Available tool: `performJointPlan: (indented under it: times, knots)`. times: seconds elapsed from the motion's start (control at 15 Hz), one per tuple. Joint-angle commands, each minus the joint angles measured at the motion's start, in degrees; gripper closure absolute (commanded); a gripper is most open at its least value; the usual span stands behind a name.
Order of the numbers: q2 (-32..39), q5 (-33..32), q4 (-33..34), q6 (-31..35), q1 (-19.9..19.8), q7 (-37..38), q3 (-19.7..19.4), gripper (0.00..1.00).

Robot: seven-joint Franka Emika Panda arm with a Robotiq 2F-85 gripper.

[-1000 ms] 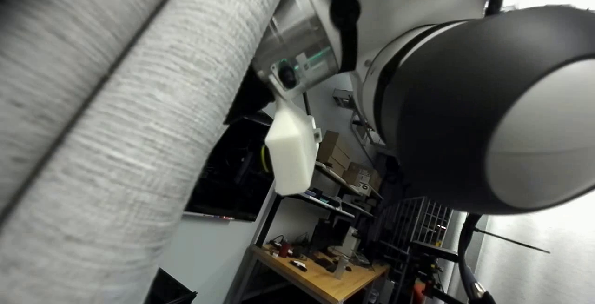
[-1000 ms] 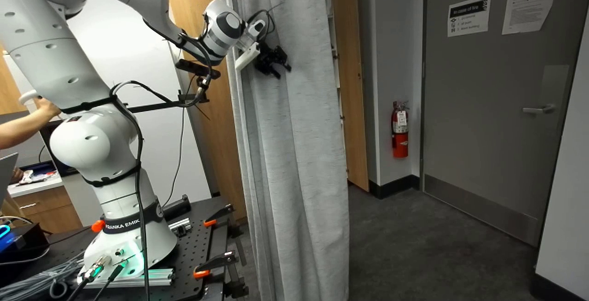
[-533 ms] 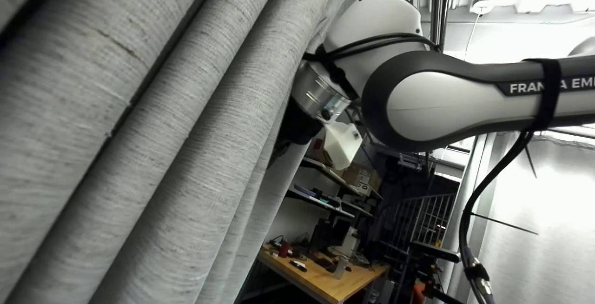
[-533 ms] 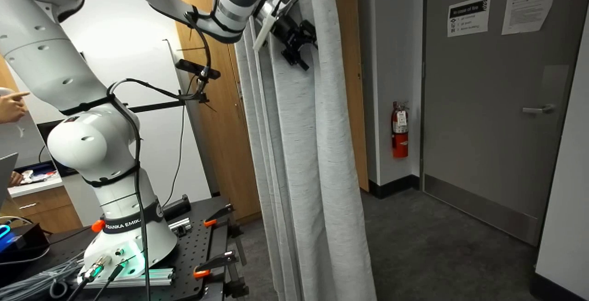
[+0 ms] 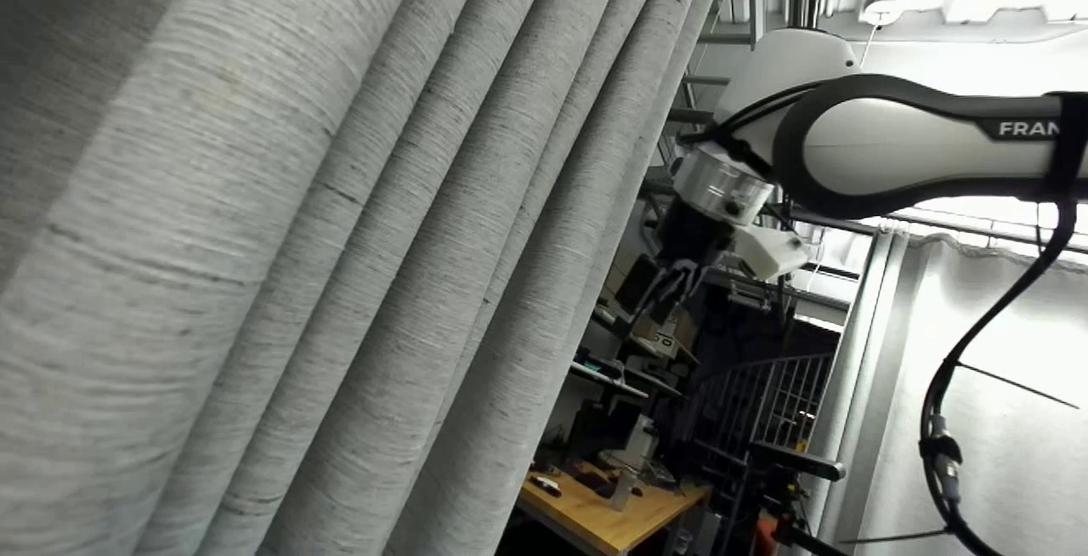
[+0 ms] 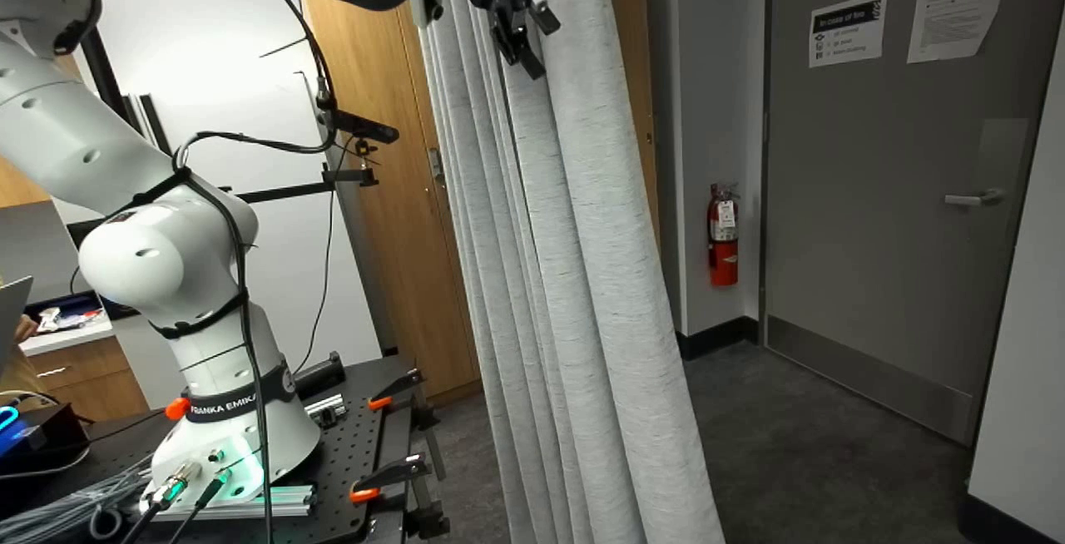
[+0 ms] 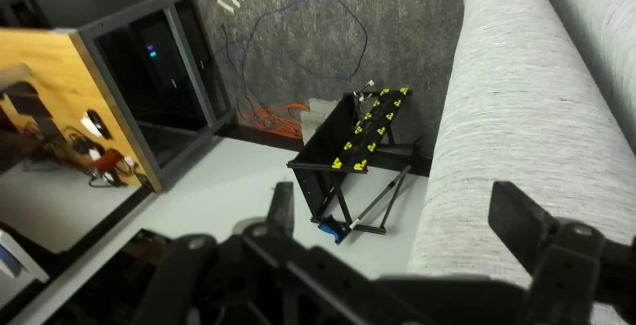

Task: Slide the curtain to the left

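The curtain (image 5: 442,199) is light-grey woven fabric with broad vertical folds; it fills the left half of an exterior view. It also hangs beside the robot in an exterior view (image 6: 599,294) and on the right of the wrist view (image 7: 512,116). My gripper (image 7: 396,204) is open, its fingers wide apart with no fabric pinched between them. In the wrist view the right finger overlaps the curtain; the left finger is over the background. In an exterior view the gripper (image 6: 541,41) overlaps the curtain's upper part; in an exterior view the gripper (image 5: 653,305) is beside the curtain's edge.
A camera (image 6: 366,126) on a bracket stands near the arm. A wooden cabinet (image 6: 391,195) is behind the curtain; a fire extinguisher (image 6: 724,234) and a grey door (image 6: 882,220) are to its right. A black frame with yellow marks (image 7: 357,136) and a wooden desk (image 7: 99,91) show below.
The arm has risen, and in an exterior view it has moved right, off the curtain's folds. More folds now show, and the curtain's lower part has swung right in an exterior view.
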Motion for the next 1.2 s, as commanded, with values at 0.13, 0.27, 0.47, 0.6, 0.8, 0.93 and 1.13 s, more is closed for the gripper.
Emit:
performJointPlan:
  times: [0.13,0.27,0.47,0.6,0.8,0.93,1.13]
  knots:
    - [-6.7,3.5,-2.6,-2.3,-3.0,9.2,-1.1,0.00]
    - [-7.7,3.8,-3.3,-1.3,-3.7,12.1,-1.0,0.00]
    - [-8.4,3.9,-3.8,-0.1,-4.4,15.9,-0.8,0.00]
    - [-8.7,3.7,-4.0,0.5,-4.7,17.6,-0.7,0.00]
    - [-9.0,4.3,-4.6,1.8,-4.7,19.1,-0.7,0.00]
    - [-7.2,3.5,-3.0,0.4,-5.1,18.0,-0.1,0.00]
    - [-7.2,3.7,-3.1,0.6,-5.1,18.2,-0.1,0.00]
